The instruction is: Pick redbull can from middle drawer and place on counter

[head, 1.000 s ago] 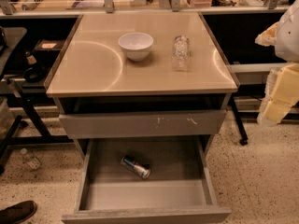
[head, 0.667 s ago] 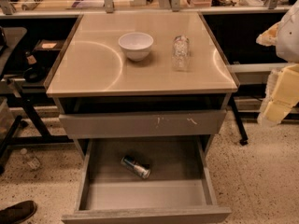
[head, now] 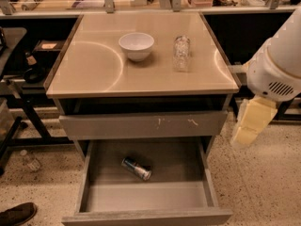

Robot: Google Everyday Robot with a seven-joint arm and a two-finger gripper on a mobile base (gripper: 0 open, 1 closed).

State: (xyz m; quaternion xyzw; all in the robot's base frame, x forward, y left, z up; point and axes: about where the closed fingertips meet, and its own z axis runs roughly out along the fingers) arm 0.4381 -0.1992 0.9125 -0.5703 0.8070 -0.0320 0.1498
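the redbull can (head: 137,168) lies on its side on the grey floor of the middle drawer (head: 146,197), which stands pulled out at the bottom of the cabinet. the can sits toward the back of the drawer, a little left of centre, angled with one silver end pointing to the front right, and nothing touches it. above it, the closed drawer front (head: 117,125) shows white scuff marks on its right half. the counter (head: 89,74) carries a white bowl (head: 136,46) near the middle and a clear bottle (head: 181,53) standing upright just to the bowl's right, the two apart. the gripper (head: 251,124) hangs off the cabinet's right side, below the white arm housing (head: 277,65), level with the scuffed drawer front and well apart from the can; it holds nothing visible, and whether it is apart or together cannot be told. a dark shoe (head: 18,214) shows at the lower left on the speckled floor (head: 263,182).
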